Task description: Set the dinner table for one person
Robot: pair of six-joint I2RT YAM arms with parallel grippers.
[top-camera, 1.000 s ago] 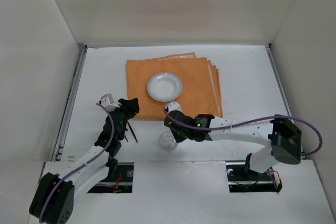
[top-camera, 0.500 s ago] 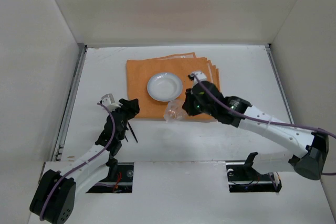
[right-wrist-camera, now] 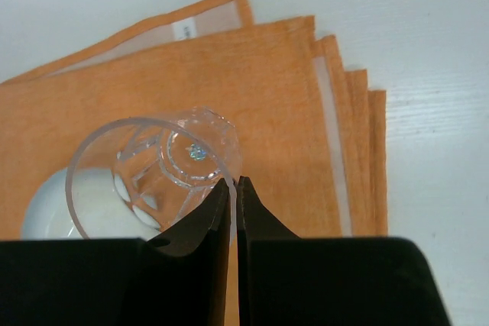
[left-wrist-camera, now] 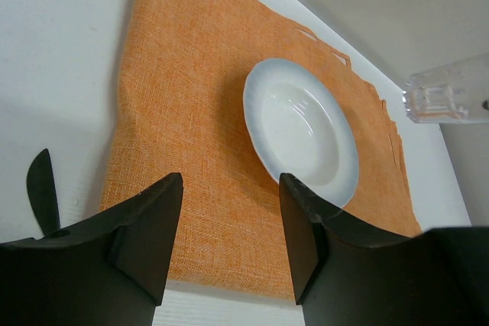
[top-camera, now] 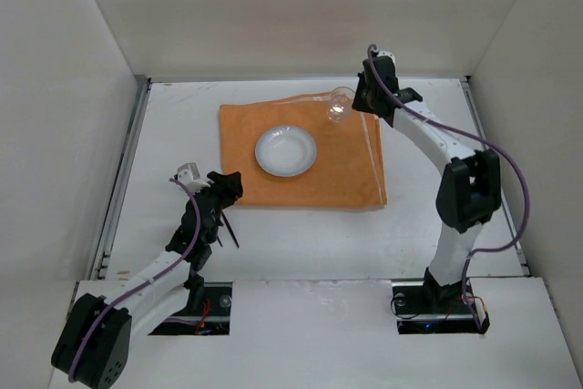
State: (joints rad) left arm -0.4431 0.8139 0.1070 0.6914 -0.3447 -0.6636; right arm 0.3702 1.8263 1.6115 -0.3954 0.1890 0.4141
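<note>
The dinner table (top-camera: 182,125) fills the middle of the top view. It is a broad, flat, matte white rectangle, by far the largest thing there, with thin grey metal strips down its left and right edges and pale walls rising around it.

At lower left of that view the left gripper (top-camera: 221,187) hangs with its fingertips over the near left corner of the orange mat (top-camera: 337,170). In its wrist view its two dark fingers (left-wrist-camera: 145,227) stand apart, with only the orange weave between them. A thin black stick (top-camera: 230,230) shows just below the gripper; what it is, and whether the gripper touches it, cannot be told.

In the centre the mat lies flat on the tabletop, its folded layers fanned out along the right edge. A shallow white dish (top-camera: 286,151) sits on its left half.

At upper right the right arm reaches to the mat's far right corner. There the right gripper (top-camera: 355,103) is clamped on a clear cut glass (top-camera: 339,105), which is held roughly upright — the wrist view shows the fingertips (right-wrist-camera: 221,204) pinched together on the wall at its rim, above the mat.
</note>
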